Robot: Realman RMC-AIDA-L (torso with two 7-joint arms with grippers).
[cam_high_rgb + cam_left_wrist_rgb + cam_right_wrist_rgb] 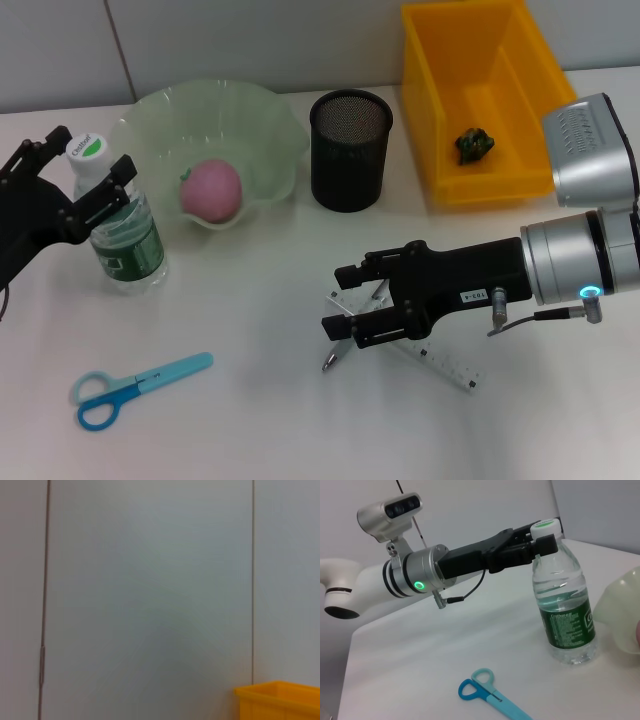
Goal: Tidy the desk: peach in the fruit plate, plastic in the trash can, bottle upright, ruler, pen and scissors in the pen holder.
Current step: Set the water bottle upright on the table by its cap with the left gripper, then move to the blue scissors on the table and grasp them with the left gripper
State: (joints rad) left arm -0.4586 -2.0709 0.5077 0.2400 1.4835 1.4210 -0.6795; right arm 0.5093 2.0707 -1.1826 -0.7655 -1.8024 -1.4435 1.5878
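Note:
The peach (211, 190) lies in the pale green fruit plate (262, 120). The bottle (125, 235) stands upright at the left, also seen as the bottle (563, 605). My left gripper (95, 152) is open, its fingers on either side of the bottle's neck under the cap. Near the table's middle my right gripper (342, 300) is open over the end of the clear ruler (445, 362). A grey pen (333, 356) pokes out from under it. Blue scissors (135, 388) lie at the front left. Dark crumpled plastic (474, 145) sits in the yellow trash can (430, 120).
The black mesh pen holder (350, 150) stands between the plate and the trash can. The left wrist view shows only a wall and a corner of the yellow trash can (280, 700). The scissors (487, 695) lie in front of the bottle.

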